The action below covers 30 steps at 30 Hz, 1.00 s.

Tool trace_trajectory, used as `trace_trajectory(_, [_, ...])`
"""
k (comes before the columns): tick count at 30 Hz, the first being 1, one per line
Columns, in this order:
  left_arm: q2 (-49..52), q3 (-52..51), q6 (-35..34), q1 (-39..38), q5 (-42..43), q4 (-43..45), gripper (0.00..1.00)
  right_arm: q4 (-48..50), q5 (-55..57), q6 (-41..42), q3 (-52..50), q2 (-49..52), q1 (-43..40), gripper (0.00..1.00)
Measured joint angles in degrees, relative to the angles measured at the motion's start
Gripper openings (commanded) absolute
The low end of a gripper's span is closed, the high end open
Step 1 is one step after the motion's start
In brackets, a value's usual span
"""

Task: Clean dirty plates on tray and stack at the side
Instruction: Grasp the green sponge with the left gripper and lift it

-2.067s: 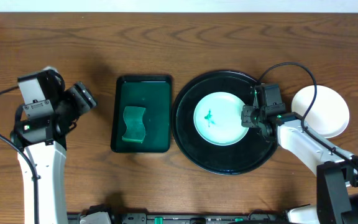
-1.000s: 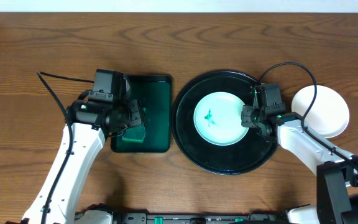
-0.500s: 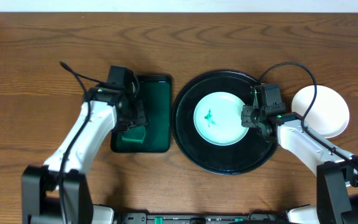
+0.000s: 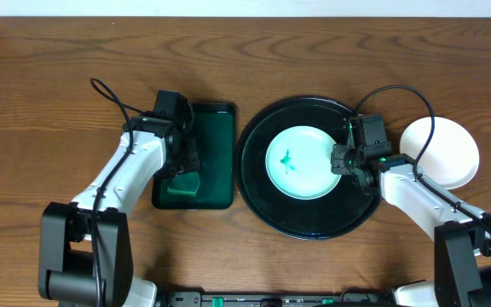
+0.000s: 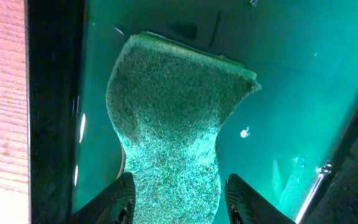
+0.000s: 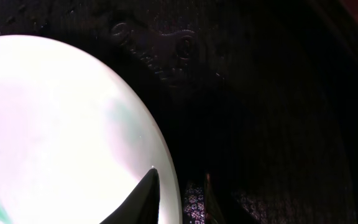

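A white plate [image 4: 301, 162] with a green smear [image 4: 287, 160] lies in the middle of the round black tray [image 4: 258, 192]. My right gripper [image 4: 337, 160] is shut on its right rim. In the right wrist view one finger lies on top of the plate [image 6: 61, 124] and the other sits just outside the rim, so the right gripper [image 6: 179, 186] pinches the edge over the tray [image 6: 260, 93]. A second white plate [image 4: 450, 145] rests on the table at the right. My left gripper [image 5: 180, 202] stands open astride a green sponge [image 5: 173, 112], a small gap at its right finger.
The sponge [image 4: 186, 184] lies in a rectangular dark green tray [image 4: 216, 136] left of the black tray, with my left gripper [image 4: 184, 170] low over it. The green tray's wet floor [image 5: 291, 93] and dark walls close in around the fingers.
My left arm swung in from the far left and came down over the sponge in the green tray; its jaws have narrowed around it. The right arm and plate have not moved.
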Motion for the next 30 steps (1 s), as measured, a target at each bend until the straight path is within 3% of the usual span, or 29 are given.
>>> trace_trajectory(14, [5.84, 0.00, -0.20, 0.00, -0.81, 2.34, 0.41, 0.00, 0.00, 0.00, 0.00, 0.00, 0.00, 0.21])
trace_trajectory(18, [5.90, 0.00, -0.20, 0.00, -0.83, 2.34, 0.35, 0.00, 0.00, 0.00, 0.00, 0.00, 0.00, 0.21])
trace_trajectory(27, [5.90, -0.57, -0.24, 0.00, -0.83, 3.06, 0.36, 0.00, 0.00, 0.00, 0.00, 0.00, 0.00, 0.21])
trace_trajectory(28, [5.90, -0.85, -0.24, 0.00, -0.83, 3.41, 0.34, 0.00, 0.00, 0.00, 0.00, 0.00, 0.00, 0.21])
trace_trajectory(30, [5.88, -1.51, -0.22, -0.02, -0.81, 4.44, 0.20, 0.00, 0.00, 0.00, 0.00, 0.00, 0.00, 0.21])
